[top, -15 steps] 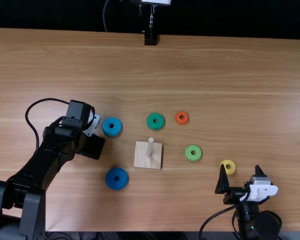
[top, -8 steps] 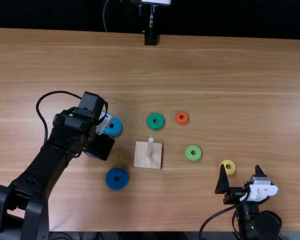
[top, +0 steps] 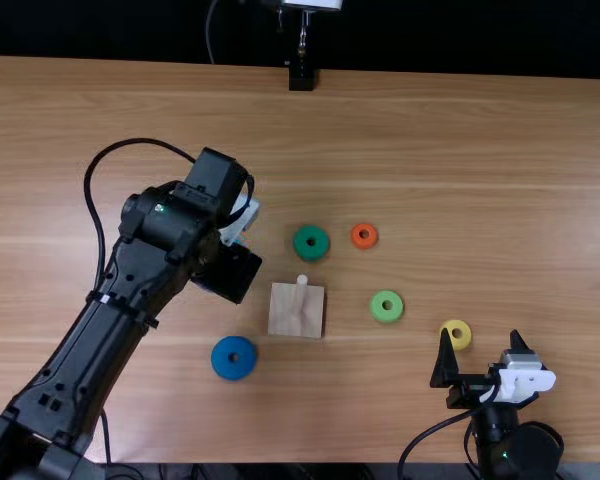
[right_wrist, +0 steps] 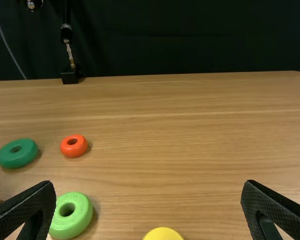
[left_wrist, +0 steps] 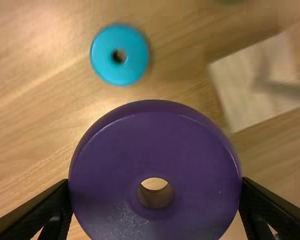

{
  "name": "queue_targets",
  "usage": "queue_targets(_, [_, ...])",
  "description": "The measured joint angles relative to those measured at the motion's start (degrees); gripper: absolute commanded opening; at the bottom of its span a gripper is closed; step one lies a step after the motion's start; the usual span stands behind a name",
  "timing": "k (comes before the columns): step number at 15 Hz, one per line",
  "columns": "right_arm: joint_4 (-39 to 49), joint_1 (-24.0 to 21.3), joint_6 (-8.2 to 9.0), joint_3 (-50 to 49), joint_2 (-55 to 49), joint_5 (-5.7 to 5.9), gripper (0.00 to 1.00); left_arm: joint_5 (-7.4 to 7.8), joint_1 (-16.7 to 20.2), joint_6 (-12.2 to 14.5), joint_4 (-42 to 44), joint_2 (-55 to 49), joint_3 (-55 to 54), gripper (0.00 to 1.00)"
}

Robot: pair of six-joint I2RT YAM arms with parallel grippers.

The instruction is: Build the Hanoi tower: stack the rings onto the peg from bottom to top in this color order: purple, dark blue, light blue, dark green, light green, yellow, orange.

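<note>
While the left gripper (top: 227,270) pinches the purple ring (left_wrist: 155,130) away from the peg (top: 301,283), part of that ring is cut off in its wrist view, where the peg blurs and the light blue ring (left_wrist: 102,56) shows whole. The right gripper (top: 481,345), fingers spread, stands near the yellow ring (top: 460,345), cropped in the right wrist view, fuller from above.

My wooden table (top: 460,130), dark green cloth (right_wrist: 190,35) beyond
I see light brown grain and a rounded far corner; a black-footed stand (right_wrist: 70,76) rises at the far edge; a thin grey cable (right_wrist: 7,42) hangs near it.
</note>
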Motion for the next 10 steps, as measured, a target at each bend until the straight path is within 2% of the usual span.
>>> queue_targets(5, [0.02,0.0,0.07,0.0,0.0,0.0,1.0,0.0,-6.21,-5.6,-2.38,0.0,8.33,0.0])
queue_targets(10, [0.07,0.0,0.02,0.0,0.0,0.0,1.0,0.02,-10.75,-8.85,-2.58,0.02,9.81,0.0])
